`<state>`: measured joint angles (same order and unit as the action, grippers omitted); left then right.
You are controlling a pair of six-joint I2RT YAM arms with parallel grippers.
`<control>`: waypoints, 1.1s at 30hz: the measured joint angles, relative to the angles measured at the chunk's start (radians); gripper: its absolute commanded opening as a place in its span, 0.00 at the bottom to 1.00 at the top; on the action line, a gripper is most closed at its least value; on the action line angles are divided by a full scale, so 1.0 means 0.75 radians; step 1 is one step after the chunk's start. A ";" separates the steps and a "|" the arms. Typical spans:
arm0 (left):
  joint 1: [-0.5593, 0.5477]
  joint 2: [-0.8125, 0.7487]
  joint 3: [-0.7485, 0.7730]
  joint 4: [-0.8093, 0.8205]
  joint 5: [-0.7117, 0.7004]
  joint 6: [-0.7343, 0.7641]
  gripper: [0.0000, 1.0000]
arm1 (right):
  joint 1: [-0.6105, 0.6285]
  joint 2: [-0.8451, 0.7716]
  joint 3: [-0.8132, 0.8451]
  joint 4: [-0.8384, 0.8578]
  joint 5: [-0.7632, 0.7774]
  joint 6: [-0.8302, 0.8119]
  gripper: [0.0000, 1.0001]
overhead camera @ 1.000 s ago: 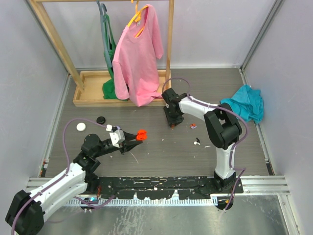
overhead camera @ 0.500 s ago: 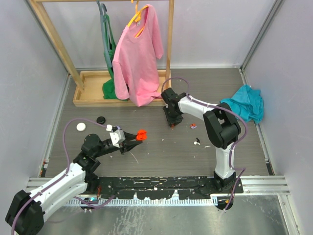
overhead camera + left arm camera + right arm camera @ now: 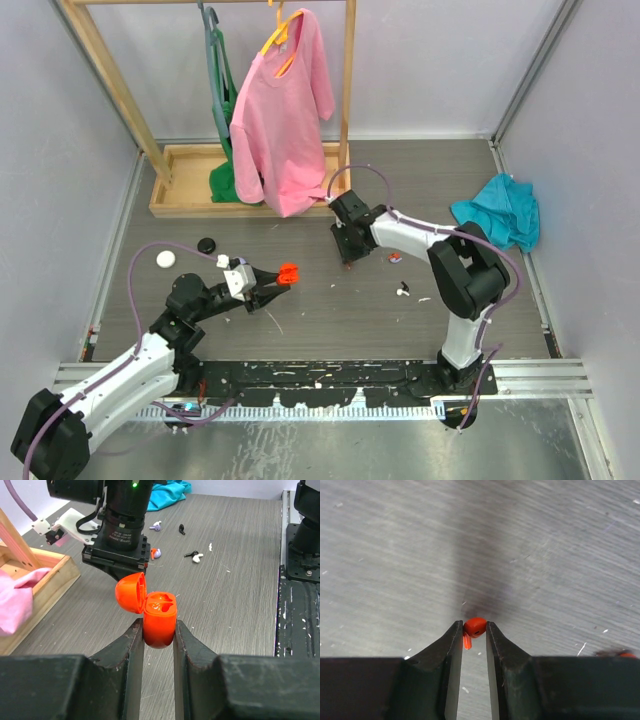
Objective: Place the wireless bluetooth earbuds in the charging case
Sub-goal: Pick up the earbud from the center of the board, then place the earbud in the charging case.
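Observation:
My left gripper (image 3: 283, 275) is shut on the open red charging case (image 3: 289, 270) and holds it above the floor left of centre. In the left wrist view the case (image 3: 160, 620) sits between the fingertips of the left gripper (image 3: 159, 630), lid flipped back to the left. My right gripper (image 3: 348, 258) points down at the table beyond it. In the right wrist view the right gripper (image 3: 474, 628) is shut on a small red earbud (image 3: 475, 626), just above the surface. Loose earbuds lie right of it: a red-lilac one (image 3: 396, 256) and a white one (image 3: 403, 292).
A black round case (image 3: 207, 244) and a white round case (image 3: 165, 259) lie at the left. A wooden clothes rack (image 3: 190, 190) with a pink shirt (image 3: 282, 120) stands at the back. A teal cloth (image 3: 503, 220) lies at the right. Lilac (image 3: 156, 526) and dark (image 3: 181, 528) buds lie farther off.
My right arm's elbow has swung right and its wrist has turned slightly. The left arm and the open case have not moved.

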<state>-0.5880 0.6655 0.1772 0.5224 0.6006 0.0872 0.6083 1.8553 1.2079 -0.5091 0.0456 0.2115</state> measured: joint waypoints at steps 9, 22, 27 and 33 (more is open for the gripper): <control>0.000 -0.013 0.000 0.001 -0.037 0.015 0.00 | 0.087 -0.337 -0.157 0.187 -0.043 -0.026 0.23; 0.000 -0.024 -0.004 0.038 -0.078 0.044 0.00 | 0.248 -0.838 -0.439 0.615 -0.097 -0.068 0.23; 0.000 -0.023 -0.011 0.087 -0.076 0.075 0.00 | 0.300 -0.994 -0.559 0.833 -0.133 -0.075 0.23; 0.000 -0.023 -0.011 0.138 -0.062 0.102 0.00 | 0.352 -1.100 -0.668 1.070 -0.194 -0.073 0.23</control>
<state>-0.5880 0.6479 0.1688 0.6262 0.5545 0.1638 0.8722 1.0302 0.7071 0.2935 -0.1001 0.1566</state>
